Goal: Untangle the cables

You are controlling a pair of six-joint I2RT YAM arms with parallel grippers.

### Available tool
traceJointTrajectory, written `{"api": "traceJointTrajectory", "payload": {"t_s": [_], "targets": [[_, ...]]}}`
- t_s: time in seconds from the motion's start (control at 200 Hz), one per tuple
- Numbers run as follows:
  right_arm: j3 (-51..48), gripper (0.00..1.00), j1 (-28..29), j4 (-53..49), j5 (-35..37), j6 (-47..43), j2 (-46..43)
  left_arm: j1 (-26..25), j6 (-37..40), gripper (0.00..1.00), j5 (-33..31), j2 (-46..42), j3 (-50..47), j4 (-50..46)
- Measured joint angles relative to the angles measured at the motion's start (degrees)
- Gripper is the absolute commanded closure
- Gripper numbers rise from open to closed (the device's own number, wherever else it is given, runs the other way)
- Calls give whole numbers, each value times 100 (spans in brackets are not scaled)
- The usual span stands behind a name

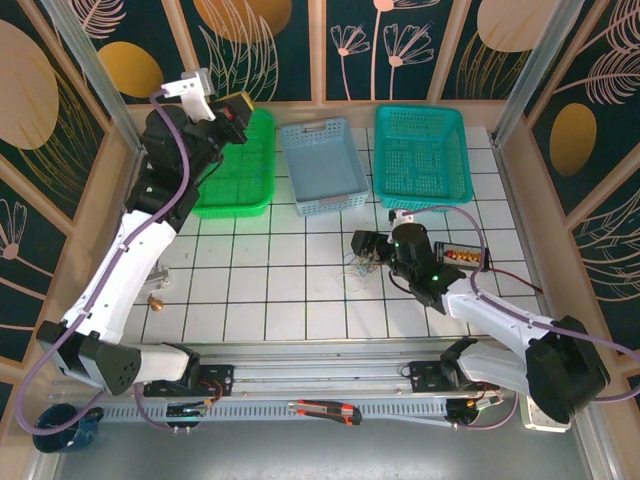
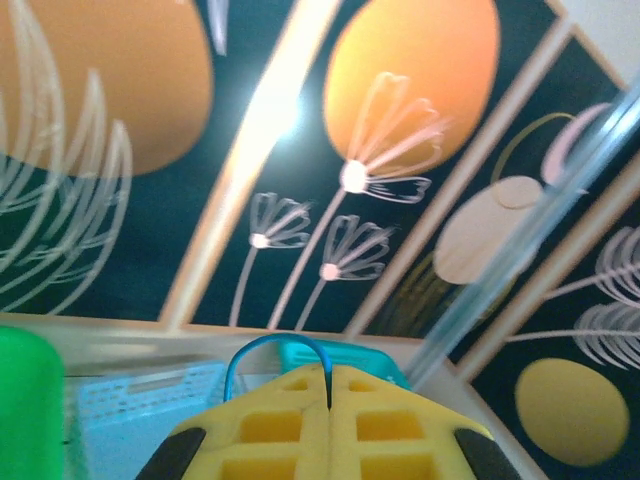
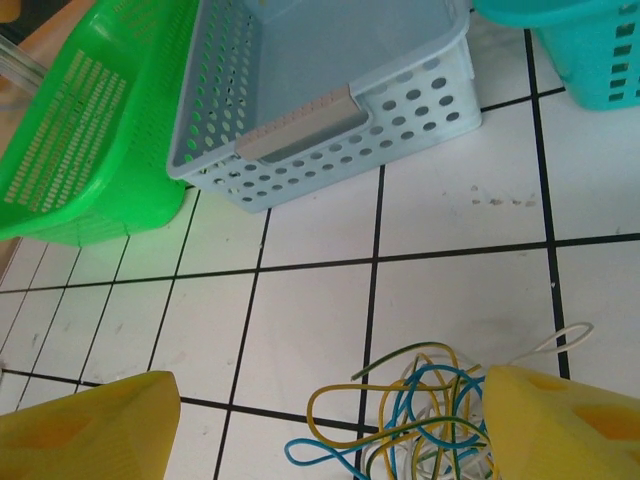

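On the counter [image 1: 300,300], the wide right claw [image 3: 330,395] straddles the cables [image 3: 420,415]; the left claw [image 2: 328,378] pinches a blue wire [image 2: 275,341]. Next, let the blue wire go.

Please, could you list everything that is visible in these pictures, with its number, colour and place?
cables: one loose tangle, yellow, blue, green and white, on the table under the right pincer
green basket: one, bright green, far left of the table
blue basket: one, pale blue, far middle
teal basket: one, teal, far right
knife: one, red and black, on the rail at the near edge
table: one, white tiles with dark lines
left pincer: one, yellow, shut, raised near the green basket
right pincer: one, yellow, open, low over the cables
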Motion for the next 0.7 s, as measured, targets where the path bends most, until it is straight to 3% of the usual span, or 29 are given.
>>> {"api": "traceJointTrajectory", "payload": {"t_s": [0.355, 0.5, 0.565, 0.701], "targets": [[138, 20, -28, -654, 192, 4, -581, 1167, -15, 100, 68, 881, -417, 579], [138, 20, -66, -726, 236, 7, -708, 1296, 153, 89, 157, 1532, -529, 741], [138, 20, -66, -774, 236, 7, -708, 1331, 291, 79, 177, 1818, -544, 761], [138, 21, -66, -874, 240, 26, -708, 1394, 428, 35, 223, 2140, -557, 752]]}}
